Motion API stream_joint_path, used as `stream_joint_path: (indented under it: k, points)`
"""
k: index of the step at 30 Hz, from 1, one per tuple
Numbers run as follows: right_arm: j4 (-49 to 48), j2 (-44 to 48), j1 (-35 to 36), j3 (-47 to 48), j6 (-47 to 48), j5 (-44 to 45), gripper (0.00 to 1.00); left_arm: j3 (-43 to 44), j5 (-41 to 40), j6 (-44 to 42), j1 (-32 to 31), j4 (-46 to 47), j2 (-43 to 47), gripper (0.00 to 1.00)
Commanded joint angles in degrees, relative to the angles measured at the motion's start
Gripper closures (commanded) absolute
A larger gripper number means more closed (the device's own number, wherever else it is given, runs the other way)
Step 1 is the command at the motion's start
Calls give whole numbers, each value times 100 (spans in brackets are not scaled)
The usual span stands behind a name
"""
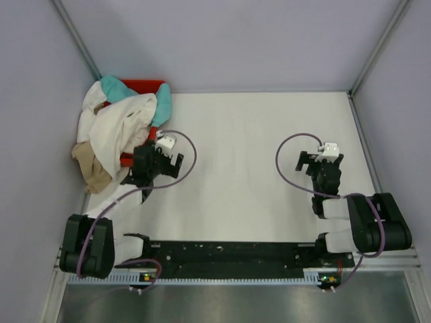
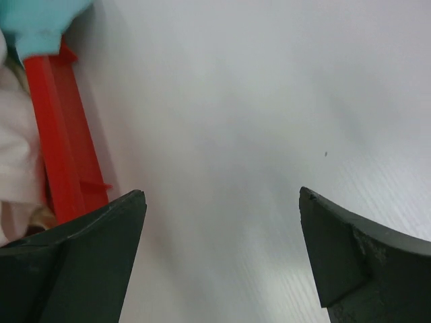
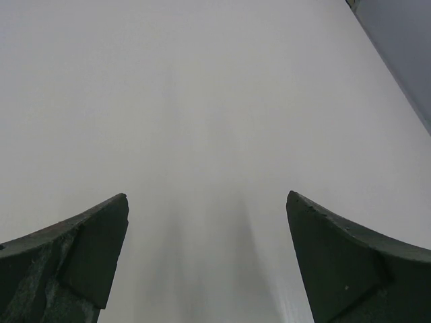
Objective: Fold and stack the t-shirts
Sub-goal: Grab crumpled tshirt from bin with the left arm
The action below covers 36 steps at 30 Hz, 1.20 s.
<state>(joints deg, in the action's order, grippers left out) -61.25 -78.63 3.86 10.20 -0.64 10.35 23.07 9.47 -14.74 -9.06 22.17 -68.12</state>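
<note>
A heap of t-shirts point(image 1: 114, 131) fills the far left corner: white cloth on top, a teal one point(image 1: 161, 101) behind, a tan one point(image 1: 91, 165) hanging at the front. In the left wrist view a teal tee point(image 2: 40, 23) and pale cloth point(image 2: 17, 134) show at the left edge. My left gripper point(image 1: 166, 156) stands open just right of the heap, nothing between its fingers point(image 2: 101, 235). Over bare table on the right, my right gripper point(image 1: 318, 156) is open and empty, its fingers point(image 3: 337, 249) wide apart.
A red plastic bin point(image 1: 143, 86) holds the heap; its wall point(image 2: 64, 148) runs beside my left fingers. The white table point(image 1: 256, 161) lies between the arms. Grey walls close in on three sides, with metal rails at the back corners.
</note>
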Motion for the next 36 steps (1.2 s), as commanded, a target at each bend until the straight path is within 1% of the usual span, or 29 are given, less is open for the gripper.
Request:
stream_joint_path:
  k: [1, 2, 4, 6, 7, 8, 9, 10, 12, 13, 14, 16, 18, 19, 20, 23, 24, 25, 26, 27, 28, 29, 30, 36]
  points:
    - [-255, 67, -52, 79, -41, -59, 1, 2494, 711, -297, -8, -3025, -183, 1]
    - [-125, 172, -52, 96, -41, -51, 1, 2962, 1096, -727, -8, -3766, -280, 4]
    - [523, 610, -43, 236, -15, -138, 1, 3911, 1337, -1012, 1, -4779, -482, 6]
    - [1533, 1154, -43, 561, -41, -104, 1, 4660, 971, -1074, 9, -5335, -737, 6]
    - [1999, 1453, -52, 780, -172, 1, 1, 4985, 612, -1092, 9, -5512, -886, 4]
    - [2386, 1647, -52, 947, -512, 72, 1, 5301, 156, -1083, 27, -5644, -1079, 2]
    - [2651, 1788, -52, 1201, -672, -128, 1, 5565, -266, -1049, 53, -5758, -1333, 1]
    - [2880, 1885, -43, 1413, -778, -530, 1, 5846, -567, -1013, 132, -5838, -1579, 1]
    - [3241, 1939, -34, 1826, -858, -1767, 2, 6330, -1260, -934, 281, -5944, -2176, 1]
    - [3486, 1913, -8, 2046, -884, -2313, 2, 6637, -1377, -951, 404, -6014, -2449, 1]
    - [3689, 1878, 62, 2248, -867, -2605, 1, 6858, -1439, -952, 501, -6040, -2748, 1]
    - [4268, 1808, 237, 2644, -658, -2906, 1, 7227, -1562, -1004, 677, -6050, -3267, 1]
    - [4595, 1799, 413, 2960, -507, -3030, 1, 7526, -1693, -1066, 835, -5875, -3820, 1]
    - [4657, 1807, 475, 3014, -481, -3108, 1, 7693, -1816, -1040, 870, -5700, -4075, 1]
    - [4658, 1816, 528, 3049, -498, -3222, 1, 7912, -1922, -1013, 1045, -5611, -4339, 1]
    - [4561, 1799, 668, 3111, -551, -3434, 1, 8730, -2449, -1083, 1134, -5636, -5017, 1]
    - [4509, 1772, 704, 3129, -586, -3487, 1, 8915, -2564, -1136, 1143, -5619, -5166, 3]
    - [4482, 1737, 748, 3155, -577, -3513, 1, 8995, -2634, -1171, 1152, -5575, -5255, 11]
    - [4482, 1720, 783, 3207, -577, -3513, 1, 9013, -2644, -1206, 1143, -5549, -5282, 26]
    - [4499, 1667, 827, 3251, -542, -3548, 1, 8987, -2583, -1206, 1152, -5548, -5273, 43]
    - [4499, 1649, 853, 3287, -533, -3566, 1, 8935, -2460, -1224, 1143, -5601, -5230, 64]
    - [4491, 1632, 880, 3304, -542, -3575, 1, 8899, -2364, -1207, 1143, -5671, -5186, 89]
    - [4482, 1614, 889, 3331, -568, -3575, 1, 8890, -2310, -1172, 1152, -5758, -5124, 100]
    - [4455, 1483, 1090, 3559, -560, -3654, 1, 8899, -2266, -1302, 1143, -6181, -4299, 100]
